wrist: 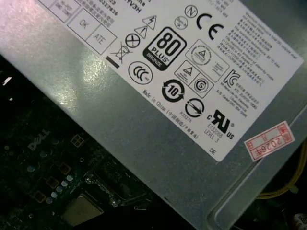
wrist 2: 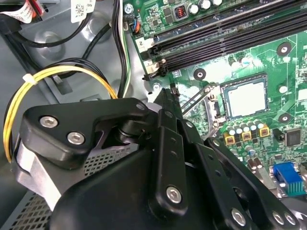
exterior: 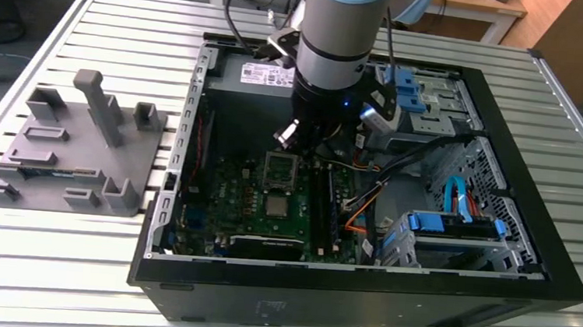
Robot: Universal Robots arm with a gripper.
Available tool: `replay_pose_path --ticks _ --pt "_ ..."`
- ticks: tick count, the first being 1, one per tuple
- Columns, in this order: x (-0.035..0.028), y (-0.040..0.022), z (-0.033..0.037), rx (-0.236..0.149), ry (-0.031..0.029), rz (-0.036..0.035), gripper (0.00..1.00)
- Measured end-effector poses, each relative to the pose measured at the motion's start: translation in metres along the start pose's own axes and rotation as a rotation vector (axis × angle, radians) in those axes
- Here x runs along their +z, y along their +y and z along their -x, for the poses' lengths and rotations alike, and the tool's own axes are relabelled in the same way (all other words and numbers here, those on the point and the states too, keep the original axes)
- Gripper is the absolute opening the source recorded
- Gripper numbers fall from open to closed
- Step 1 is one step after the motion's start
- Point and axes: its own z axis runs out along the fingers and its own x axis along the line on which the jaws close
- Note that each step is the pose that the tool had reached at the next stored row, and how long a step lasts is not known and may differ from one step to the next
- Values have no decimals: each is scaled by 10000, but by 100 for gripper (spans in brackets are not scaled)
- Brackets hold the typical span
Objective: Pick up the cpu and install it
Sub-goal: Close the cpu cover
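Exterior view is showing an open computer case (exterior: 534, 253) lying on a slatted metal desk (exterior: 85, 272), with the robot arm (exterior: 334, 42) reaching down into it and the pincer (exterior: 309, 137) hanging just above the green motherboard (exterior: 236, 198), near the grey power supply (exterior: 252, 73). The pincer is pressed together, and it is not seen carrying anything. The cpu (exterior: 278, 206) is sitting flat on the motherboard, a small square with a dull silvery-grey top and a thin darker rim. In the second wrist view the cpu (wrist 2: 246, 97) is lying inside a socket frame (wrist 2: 214, 112) whose metal bracket is standing swung up beside it, next to the long black memory slots (wrist 2: 225, 36). In the first wrist view the chip is appearing as a pale grey square (wrist: 80, 209) below the power supply's white label (wrist: 192, 62). A grey parts holder (exterior: 73, 154) is resting on the desk at the exterior view's left, apart from the case.
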Motion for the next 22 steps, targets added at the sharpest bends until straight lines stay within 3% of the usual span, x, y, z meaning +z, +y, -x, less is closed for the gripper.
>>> replay_pose_path --ticks 7,10,15,22 --pt "-2 1 -3 -99 -3 0 11" --pt "-2 1 -3 -398 8 15 11" --pt "-3 0 -3 -422 8 17 11" --pt "-71 3 0 -428 6 21 11"
